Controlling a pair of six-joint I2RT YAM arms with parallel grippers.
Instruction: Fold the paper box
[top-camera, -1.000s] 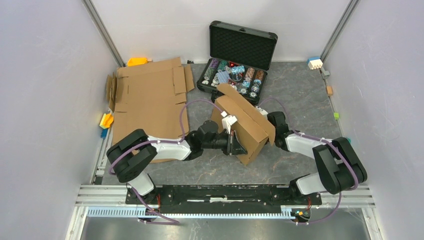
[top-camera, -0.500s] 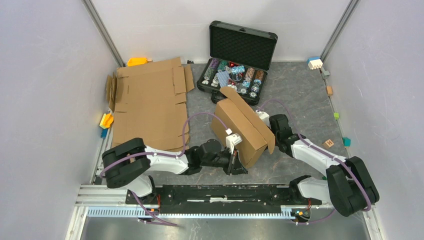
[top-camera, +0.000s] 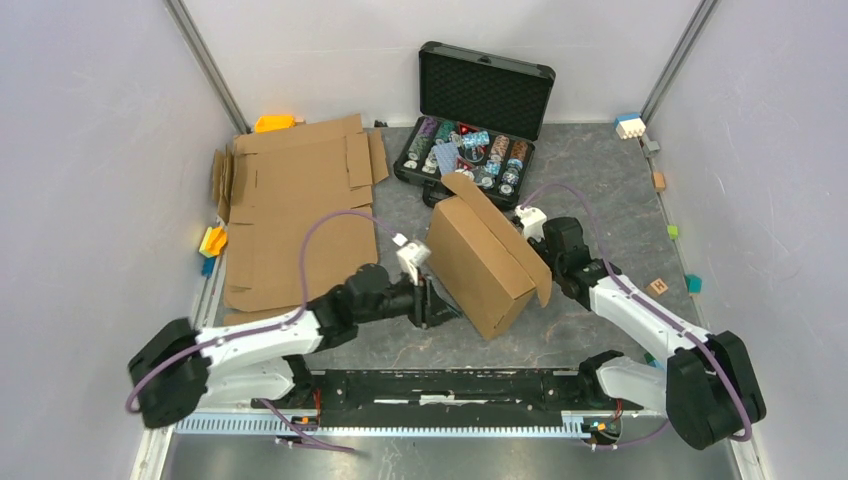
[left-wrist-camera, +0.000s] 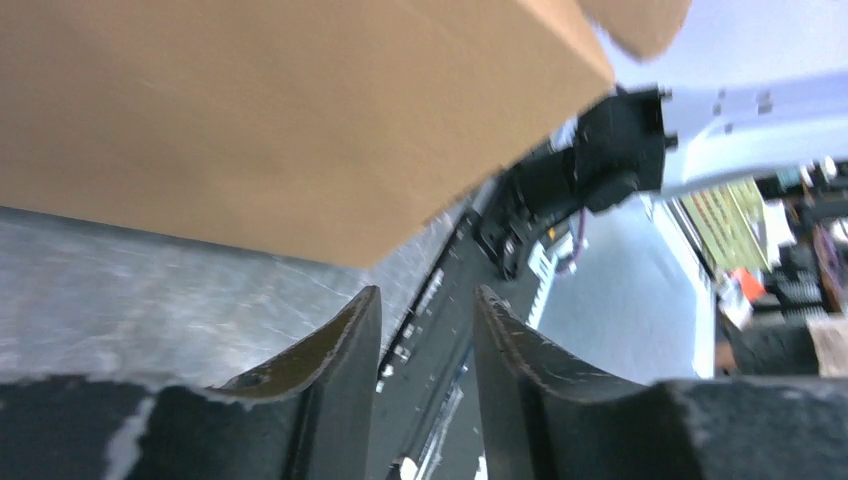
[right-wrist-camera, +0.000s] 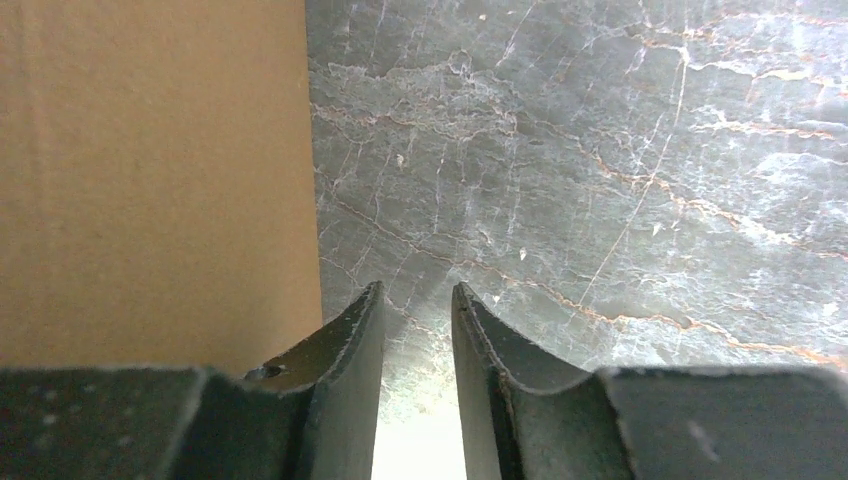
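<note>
The paper box (top-camera: 485, 262) is plain brown cardboard. It stands partly formed in the middle of the table, with one long flap sticking out along its right side. My left gripper (top-camera: 440, 308) is just left of the box's near corner, slightly open and empty. In the left wrist view the box (left-wrist-camera: 250, 120) fills the top, above the gripper (left-wrist-camera: 427, 292). My right gripper (top-camera: 547, 246) is at the box's right side, slightly open and empty. In the right wrist view the gripper (right-wrist-camera: 417, 288) points at bare table, with the box wall (right-wrist-camera: 150, 180) to its left.
Flat cardboard sheets (top-camera: 300, 210) lie at the back left. An open black case (top-camera: 475, 130) of colourful chips stands behind the box. Small coloured blocks (top-camera: 212, 240) lie along the left wall. A wooden cube (top-camera: 658, 287) is at the right and a white block (top-camera: 629, 125) at the back right.
My left gripper has pulled back to the left, off the box's near corner. The right gripper has risen a little at the box's right side. The box has turned slightly.
</note>
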